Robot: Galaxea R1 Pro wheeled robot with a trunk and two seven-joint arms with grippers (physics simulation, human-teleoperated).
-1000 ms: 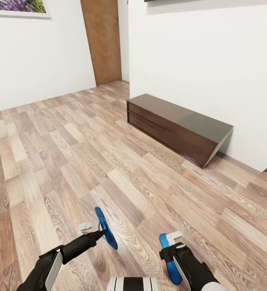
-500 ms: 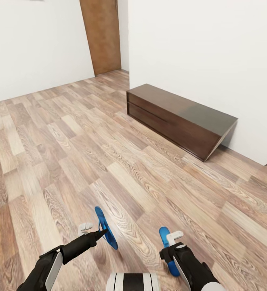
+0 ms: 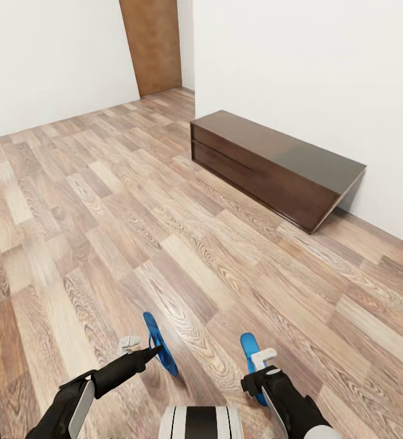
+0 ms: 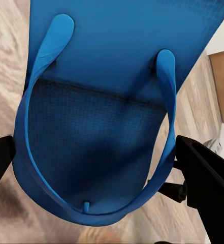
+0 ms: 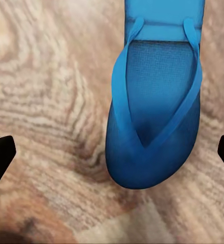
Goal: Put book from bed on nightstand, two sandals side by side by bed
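My left gripper (image 3: 143,349) is shut on one bright blue sandal (image 3: 159,344), holding it on edge above the wood floor. In the left wrist view that sandal (image 4: 99,76) spans the gap between the black fingers (image 4: 203,178), with its straps facing the camera. The other sandal (image 3: 250,360) lies flat on the floor, straps up. My right gripper (image 3: 260,366) hangs open just above it, and its fingertips (image 5: 0,155) stand wide apart on either side of the sandal (image 5: 155,127). The book, the bed and the nightstand are out of view.
A long low dark brown cabinet (image 3: 274,164) stands against the white wall at the right. A light wooden door (image 3: 155,46) is at the far end. Open plank floor (image 3: 103,213) stretches ahead and to the left.
The whole picture has shifted: the camera moved, so the cabinet, the floor and the lying sandal sit higher in view. The left gripper still holds its sandal in the same pose.
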